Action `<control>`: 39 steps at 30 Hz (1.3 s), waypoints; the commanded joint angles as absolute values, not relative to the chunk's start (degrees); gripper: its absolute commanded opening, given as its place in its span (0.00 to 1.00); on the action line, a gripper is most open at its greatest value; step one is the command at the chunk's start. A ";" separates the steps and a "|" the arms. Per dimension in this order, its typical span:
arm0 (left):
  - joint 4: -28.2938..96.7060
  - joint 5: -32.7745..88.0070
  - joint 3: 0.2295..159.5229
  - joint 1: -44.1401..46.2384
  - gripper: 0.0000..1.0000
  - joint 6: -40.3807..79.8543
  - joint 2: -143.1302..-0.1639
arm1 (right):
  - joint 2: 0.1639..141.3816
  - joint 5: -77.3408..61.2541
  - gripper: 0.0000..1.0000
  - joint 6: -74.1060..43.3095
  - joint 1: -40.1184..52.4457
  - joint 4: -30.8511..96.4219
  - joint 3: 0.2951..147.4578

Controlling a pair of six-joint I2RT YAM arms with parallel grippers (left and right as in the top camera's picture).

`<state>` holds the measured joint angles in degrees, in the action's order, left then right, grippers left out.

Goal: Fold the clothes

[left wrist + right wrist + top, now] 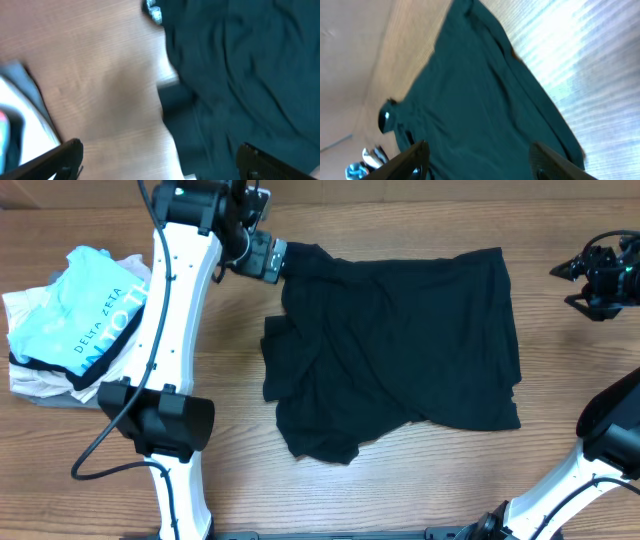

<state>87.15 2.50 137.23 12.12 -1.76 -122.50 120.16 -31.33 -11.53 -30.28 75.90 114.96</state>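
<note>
Black shirt (400,340) lying rumpled on table (420,500), fold looks barely begun. Left gripper (270,258) at shirt's far left corner, jaws wide apart, nothing clamped. Right gripper (585,280) well clear of cloth, spread wide, empty. Next, likely: close on corner, carry it across.

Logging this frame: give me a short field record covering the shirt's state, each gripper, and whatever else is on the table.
garment: black shirt, spread mostly flat on the table, wrinkled, lower-left part bunched
left gripper: open, at the shirt's upper-left corner in the overhead view
right gripper: open, off the shirt's right edge, holding nothing
other items: light-blue shirt on top of white and grey garments, left of the black shirt
</note>
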 commanded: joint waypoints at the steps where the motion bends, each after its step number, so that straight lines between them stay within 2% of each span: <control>1: 90.50 6.13 137.34 12.08 0.97 0.49 -123.70 | 117.99 -31.14 0.67 -8.43 -28.25 77.56 115.55; 4: 91.46 8.10 135.74 12.14 0.92 0.45 -126.45 | 117.99 -31.11 0.67 -6.90 -26.57 79.57 115.55; 6: 91.39 8.56 133.51 12.12 0.85 0.43 -128.60 | 117.99 -31.14 0.67 -5.98 -25.41 80.51 115.55; 14: 89.36 9.52 125.54 12.12 0.82 0.45 -138.28 | 117.99 -30.41 0.67 -5.45 -22.15 82.59 115.55; 16: 88.16 10.70 124.92 11.97 0.78 0.43 -140.57 | 117.99 -30.00 0.67 -5.48 -21.85 82.56 115.55; 20: 87.44 12.25 124.92 11.94 0.51 0.01 -143.48 | 117.99 -30.04 0.67 -5.48 -21.80 82.61 115.55; 23: 86.98 12.16 124.92 11.88 0.21 -0.03 -143.81 | 117.99 -30.02 0.67 -5.48 -21.80 82.56 115.55; 25: 87.70 10.39 125.16 11.44 0.07 0.01 -143.61 | 117.99 -30.02 0.67 -5.48 -21.80 82.59 115.55; 26: 88.31 9.17 125.40 11.00 0.04 0.01 -143.59 | 117.99 -30.02 0.67 -5.48 -21.80 82.61 115.55; 33: 95.59 -3.01 131.57 3.53 0.04 5.56 -143.55 | 117.99 -29.15 0.67 -5.52 -21.80 82.30 115.55; 39: 96.86 0.71 139.74 -3.79 0.04 5.13 -143.46 | 117.99 -27.38 0.68 -5.54 -21.80 82.17 115.55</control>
